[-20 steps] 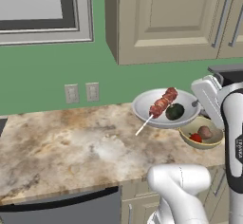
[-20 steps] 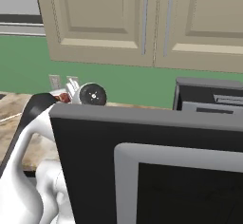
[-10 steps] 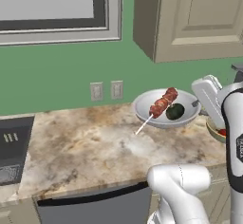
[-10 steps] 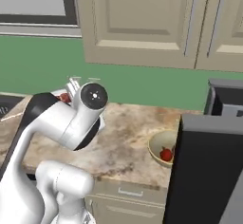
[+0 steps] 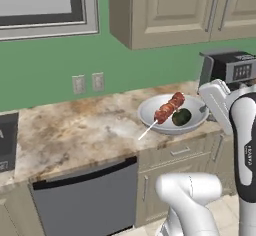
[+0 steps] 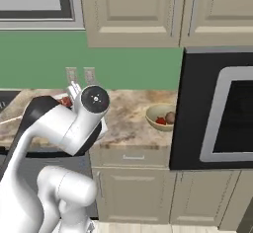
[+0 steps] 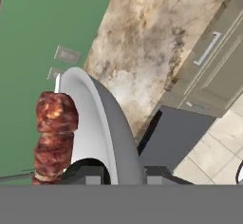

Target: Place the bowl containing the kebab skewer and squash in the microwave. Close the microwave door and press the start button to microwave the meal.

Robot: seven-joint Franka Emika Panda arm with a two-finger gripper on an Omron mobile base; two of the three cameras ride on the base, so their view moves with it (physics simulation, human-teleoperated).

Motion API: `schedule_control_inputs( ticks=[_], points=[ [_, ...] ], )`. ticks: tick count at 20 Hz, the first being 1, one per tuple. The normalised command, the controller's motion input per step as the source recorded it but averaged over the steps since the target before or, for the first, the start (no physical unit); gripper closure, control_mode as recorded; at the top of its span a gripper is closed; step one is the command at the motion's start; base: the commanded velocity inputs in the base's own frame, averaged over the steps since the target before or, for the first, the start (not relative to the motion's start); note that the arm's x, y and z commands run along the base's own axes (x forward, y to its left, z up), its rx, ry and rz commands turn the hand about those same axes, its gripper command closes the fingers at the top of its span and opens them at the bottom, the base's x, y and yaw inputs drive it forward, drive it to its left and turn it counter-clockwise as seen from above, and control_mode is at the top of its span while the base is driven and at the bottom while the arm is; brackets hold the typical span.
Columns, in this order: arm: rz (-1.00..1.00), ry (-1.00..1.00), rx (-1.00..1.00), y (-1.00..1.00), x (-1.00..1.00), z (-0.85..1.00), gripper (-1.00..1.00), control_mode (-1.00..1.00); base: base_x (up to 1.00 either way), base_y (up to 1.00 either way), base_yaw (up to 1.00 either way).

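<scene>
Now I am carrying the bowl (image 5: 172,114) through the air while my base is driving, and both base views are swinging with it: the whole scene is sliding across the frame compared with a moment ago, which is the cameras moving, not the things. In the left base view the outlets (image 5: 88,83) sit further left than they did, and a dark appliance corner (image 5: 227,67) is coming into the upper right. In the right base view the microwave (image 6: 217,111) with its framed door (image 6: 230,116) is now standing plainly on the right, where half a second back I saw just a dark edge.

My claw (image 7: 116,174) is pinching the bowl's rim, one fingertip (image 7: 85,172) inside the wall and the other outside, seen edge-on in the hand view. The kebab skewer (image 5: 167,109) is lying across the bowl with its pale stick poking over the near rim, and the squash (image 5: 182,116) is resting just beside the meat. Both are sitting as they sat before, so the load is riding steady.

The smaller yellowish bowl (image 6: 162,117) is staying on the counter (image 5: 85,130), near the microwave's side. I judge this to be the carry leg, with placing, door closing and the start press all ahead; the skewer's overhang could slip if I tilt.
</scene>
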Motion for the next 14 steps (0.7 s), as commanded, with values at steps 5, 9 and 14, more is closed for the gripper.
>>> schedule_control_inputs(
  ticks=[5, 9, 14],
  points=[
    [0.0, 0.0, 0.0, 0.0, 0.0, 0.0, 1.0, 1.0, -0.83, 0.0, -0.32],
    [0.0, 0.0, 0.0, 0.0, 0.0, 0.0, 1.0, 1.0, -0.53, -0.01, -0.4],
    [0.0, 0.0, 0.0, 0.0, 0.0, 0.0, 1.0, 1.0, -0.07, -0.22, -0.55]
  ],
)
